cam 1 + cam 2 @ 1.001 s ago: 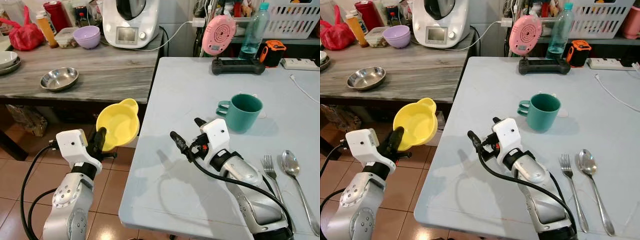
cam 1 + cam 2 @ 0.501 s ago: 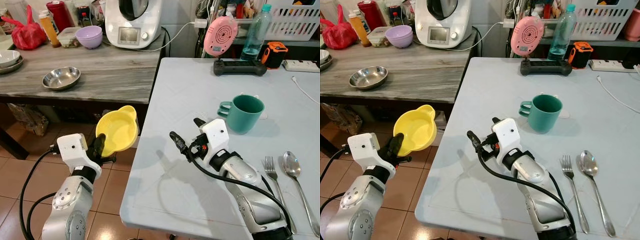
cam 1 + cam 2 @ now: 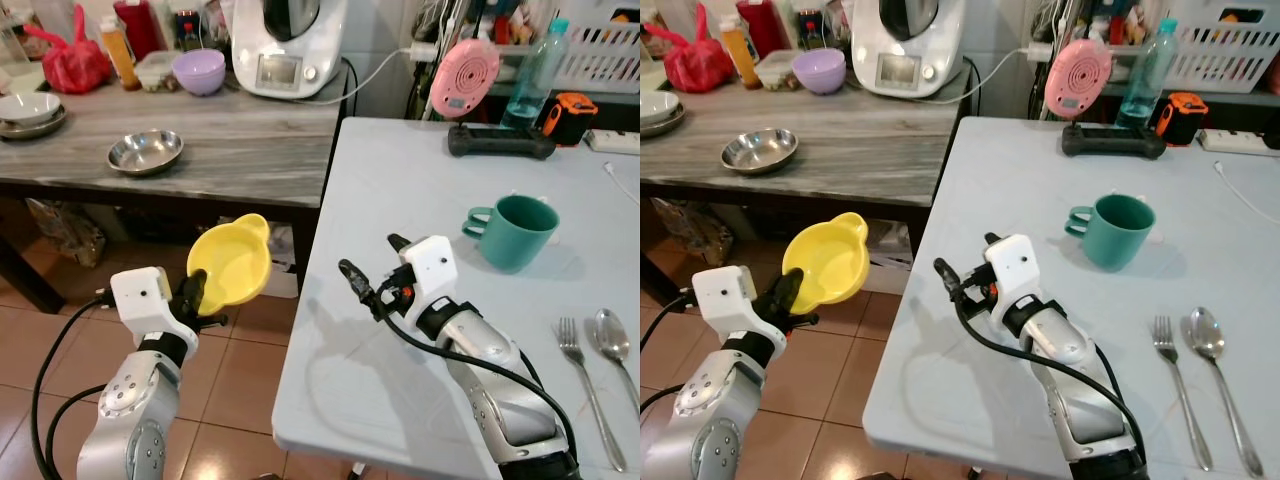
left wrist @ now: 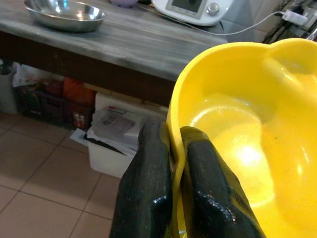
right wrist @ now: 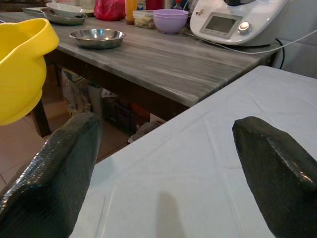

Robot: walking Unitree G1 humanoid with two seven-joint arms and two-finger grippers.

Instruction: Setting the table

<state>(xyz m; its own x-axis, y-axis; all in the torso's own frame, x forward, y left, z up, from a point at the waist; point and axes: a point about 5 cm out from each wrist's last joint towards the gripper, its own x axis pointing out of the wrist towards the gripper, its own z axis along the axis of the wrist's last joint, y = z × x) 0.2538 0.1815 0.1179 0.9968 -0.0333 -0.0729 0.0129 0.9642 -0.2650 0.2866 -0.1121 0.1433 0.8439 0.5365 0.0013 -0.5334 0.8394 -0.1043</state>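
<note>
Left gripper [image 3: 192, 293] clamped on rim of round yellow plastic bowl [image 3: 231, 264], lower left, off pale worktop [image 3: 400, 190] | right gripper [image 3: 371, 272] apart, centre | view shifted, bowl unplaced.

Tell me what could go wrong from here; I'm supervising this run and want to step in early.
The left claw pinches the yellow bowl by its rim alone, out over the tiled floor; a slip would likely drop it. The bowl sits beside the white table's edge, so swinging it across could knock that edge. The right claw, open above the table, may get in the bowl's way.
</note>
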